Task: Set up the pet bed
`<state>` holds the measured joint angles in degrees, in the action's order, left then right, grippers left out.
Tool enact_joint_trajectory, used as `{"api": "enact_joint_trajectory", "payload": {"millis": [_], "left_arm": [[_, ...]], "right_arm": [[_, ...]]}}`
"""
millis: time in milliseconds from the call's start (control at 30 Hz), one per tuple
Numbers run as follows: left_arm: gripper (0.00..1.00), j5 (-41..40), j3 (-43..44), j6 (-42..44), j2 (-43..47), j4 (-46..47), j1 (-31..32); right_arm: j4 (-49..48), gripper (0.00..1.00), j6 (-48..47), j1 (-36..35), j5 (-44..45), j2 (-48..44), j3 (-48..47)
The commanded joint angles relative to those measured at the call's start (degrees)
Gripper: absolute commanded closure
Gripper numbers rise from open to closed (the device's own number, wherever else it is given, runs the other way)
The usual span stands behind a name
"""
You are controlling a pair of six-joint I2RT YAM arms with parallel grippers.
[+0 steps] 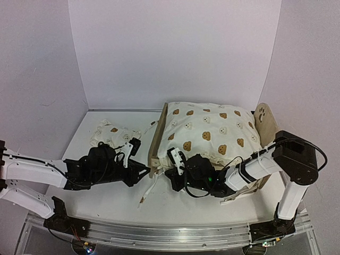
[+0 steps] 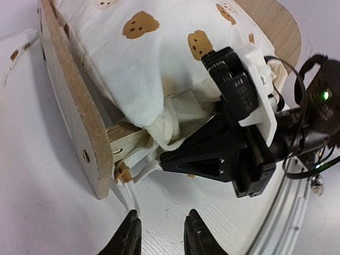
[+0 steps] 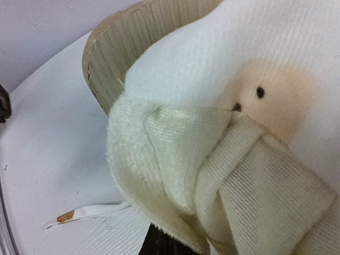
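The pet bed (image 1: 158, 143) is a light-wood frame with a rounded paw-print headboard (image 1: 264, 119) on the right. A large cream bear-print cushion (image 1: 210, 130) lies on it and hides the base. My right gripper (image 1: 175, 171) is shut on the cushion's near left corner (image 2: 170, 125), just past the bed's end board (image 2: 74, 117). In the right wrist view the cushion's fabric (image 3: 212, 159) fills the middle and right of the frame and covers part of the fingers. My left gripper (image 2: 161, 234) stands open over bare table near that corner, nothing between its fingers. A white tie (image 2: 125, 191) lies beside its left fingertip.
A small cream bear-print pillow (image 1: 111, 135) lies on the table left of the bed, behind my left arm. Loose cushion ties (image 1: 151, 188) trail over the table in front of the bed. White walls close off the back and sides.
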<state>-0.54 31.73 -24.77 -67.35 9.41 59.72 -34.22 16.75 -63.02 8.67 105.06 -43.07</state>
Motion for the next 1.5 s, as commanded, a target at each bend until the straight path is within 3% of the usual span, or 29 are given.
{"api": "enact_joint_trajectory", "payload": {"millis": [0,200,300,600,1033,1300,1467], "left_arm": [[0.71,-11.5,-4.9,21.7,-3.5,21.1,3.3],[0.66,-15.1,-4.5,38.0,-11.6,29.2,3.9],[0.72,-17.2,-2.7,44.5,-15.5,30.8,4.3],[0.75,-18.9,2.2,55.1,-24.0,32.6,4.7],[0.77,-22.0,6.9,49.6,-30.3,34.4,4.5],[0.98,-18.3,5.6,46.4,-27.5,34.3,2.7],[1.00,-13.9,5.0,46.1,-26.0,33.0,2.1]], "right_arm": [[-8.2,1.00,-1.0,0.5,-3.8,-3.3,1.5],[-9.9,1.00,-0.8,1.0,-5.6,-2.1,1.3],[-10.2,1.00,-0.7,1.1,-6.1,-2.5,1.6],[-11.0,1.00,-0.3,1.3,-7.0,-3.1,2.6],[-12.0,1.00,0.0,1.4,-7.3,-3.1,3.2],[-12.3,1.00,0.2,1.4,-6.7,-2.4,2.1],[-12.2,1.00,-0.1,1.7,-6.3,-2.2,1.4]]}}
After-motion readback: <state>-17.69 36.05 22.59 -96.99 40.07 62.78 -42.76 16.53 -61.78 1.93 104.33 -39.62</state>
